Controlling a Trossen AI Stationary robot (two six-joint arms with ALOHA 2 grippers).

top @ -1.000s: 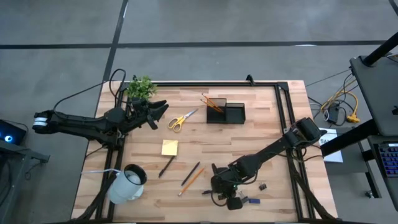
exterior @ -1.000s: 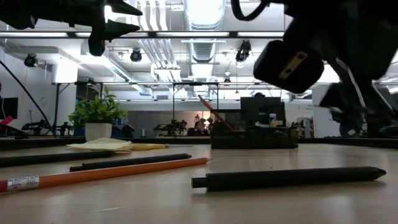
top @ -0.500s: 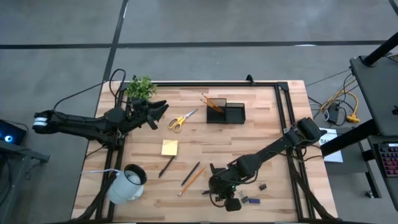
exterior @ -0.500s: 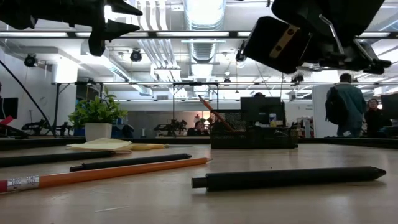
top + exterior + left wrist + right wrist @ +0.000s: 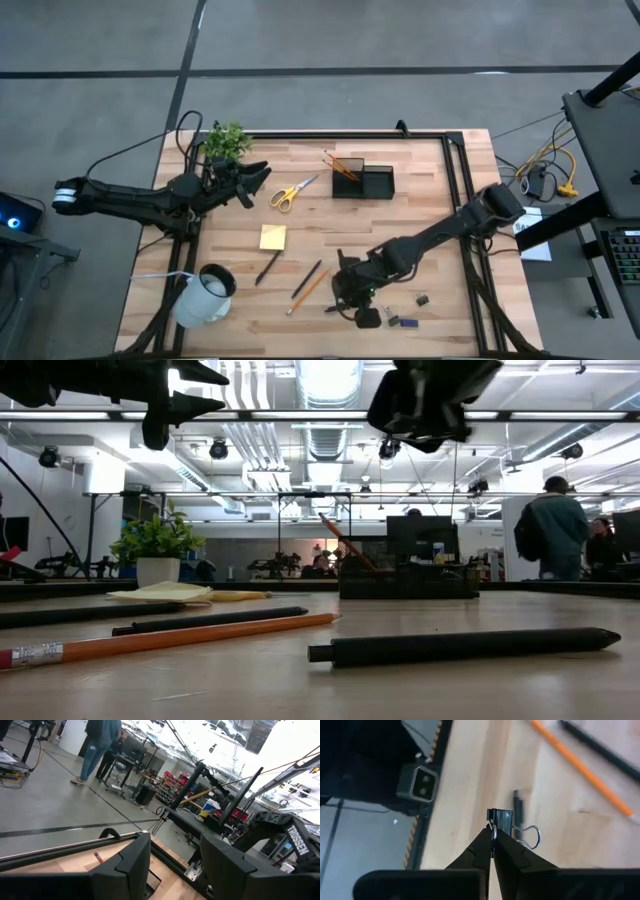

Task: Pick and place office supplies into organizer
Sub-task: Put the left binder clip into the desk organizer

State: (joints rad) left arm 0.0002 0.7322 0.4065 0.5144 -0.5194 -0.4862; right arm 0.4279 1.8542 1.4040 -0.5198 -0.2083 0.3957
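Right gripper (image 5: 350, 298) is hanging above the table's front edge, roughly at 6 o'clock from the organizer (image 5: 362, 181); in its wrist view the two fingers (image 5: 481, 851) are pinched fully together on the wire loop of a small black binder clip (image 5: 506, 823), which is dangling over bare wood. Beneath the clip a dark pen (image 5: 518, 810) is lying on the table, with an orange pencil (image 5: 580, 768) and another dark pen (image 5: 600, 751) well apart from it. Left gripper (image 5: 255, 180) is waiting at the table's left side, just at 5 o'clock of the green plant (image 5: 226, 139); its wrist view is showing its fingers (image 5: 127, 865) partly open with nothing between them. Yellow-handled scissors (image 5: 291, 192) are lying near that gripper, at 9 o'clock from the organizer, which is sitting toward the back edge with two orange pencils (image 5: 340, 165) leaning in its left compartment. Yellow sticky-note pad (image 5: 272, 237) is resting mid-table, with a dark pen (image 5: 267, 267) at its 6 o'clock, and a pen-and-pencil pair (image 5: 309, 283) lying side by side farther right. White mug (image 5: 203, 294) is lying tipped at the front-left corner. Two small dark bits (image 5: 414, 308) are sitting at 3 o'clock of the right gripper.
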